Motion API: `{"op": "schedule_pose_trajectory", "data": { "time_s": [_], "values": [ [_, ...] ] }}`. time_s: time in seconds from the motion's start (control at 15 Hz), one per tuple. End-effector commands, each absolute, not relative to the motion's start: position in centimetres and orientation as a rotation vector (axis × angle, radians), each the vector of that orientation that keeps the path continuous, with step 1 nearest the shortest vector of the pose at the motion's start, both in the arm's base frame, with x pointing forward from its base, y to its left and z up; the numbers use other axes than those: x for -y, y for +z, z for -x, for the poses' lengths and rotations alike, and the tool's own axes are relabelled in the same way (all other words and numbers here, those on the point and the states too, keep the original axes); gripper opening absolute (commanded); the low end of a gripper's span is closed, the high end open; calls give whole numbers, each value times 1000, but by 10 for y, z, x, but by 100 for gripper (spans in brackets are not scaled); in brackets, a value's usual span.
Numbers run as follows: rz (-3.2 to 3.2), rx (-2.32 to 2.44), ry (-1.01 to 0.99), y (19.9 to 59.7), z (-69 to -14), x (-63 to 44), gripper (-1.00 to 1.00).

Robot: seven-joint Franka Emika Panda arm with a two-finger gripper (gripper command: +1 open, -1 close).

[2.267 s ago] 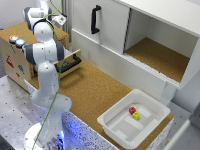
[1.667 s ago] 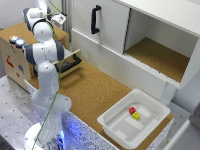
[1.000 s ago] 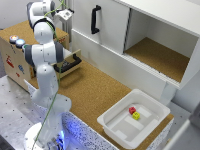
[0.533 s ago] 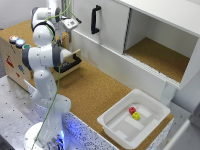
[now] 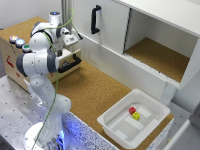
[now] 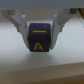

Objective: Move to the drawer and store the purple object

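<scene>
In the wrist view, a purple block (image 6: 41,38) with a yellow letter A on its face sits between the two fingers of my gripper (image 6: 41,34), which is shut on it. The surface behind it is pale and blurred. In the exterior view my gripper (image 5: 70,38) hangs just above the back of the drawer (image 5: 66,61), a light-wood drawer standing pulled out, with a black bar handle (image 5: 70,64) across its front. From that view the purple block shows as a small dark shape below the hand.
The drawer belongs to a low wooden box (image 5: 14,54) with coloured buttons on top. A white cabinet with a vertical black handle (image 5: 94,19) and an open compartment (image 5: 156,56) stands behind. A white tub (image 5: 116,125) holds a red and a yellow piece.
The arm has swung toward the exterior view's right and lowered, bringing the gripper from over the wooden box to above the pulled-out drawer.
</scene>
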State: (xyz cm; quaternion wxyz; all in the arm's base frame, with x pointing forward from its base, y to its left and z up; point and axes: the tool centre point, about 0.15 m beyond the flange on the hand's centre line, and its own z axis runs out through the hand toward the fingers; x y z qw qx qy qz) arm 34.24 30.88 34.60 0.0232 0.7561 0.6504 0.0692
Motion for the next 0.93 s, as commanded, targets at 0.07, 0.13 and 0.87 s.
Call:
{"op": "schedule_pose_trajectory", "data": {
  "time_s": [0.07, 0.13, 0.87],
  "values": [
    [-2279, -2145, 229, 336, -337, -310, -100],
    [-2270, -2161, 181, 333, -333, -309, 100],
    [-2237, -2075, 234, 366, -342, -307, 100]
  ]
}}
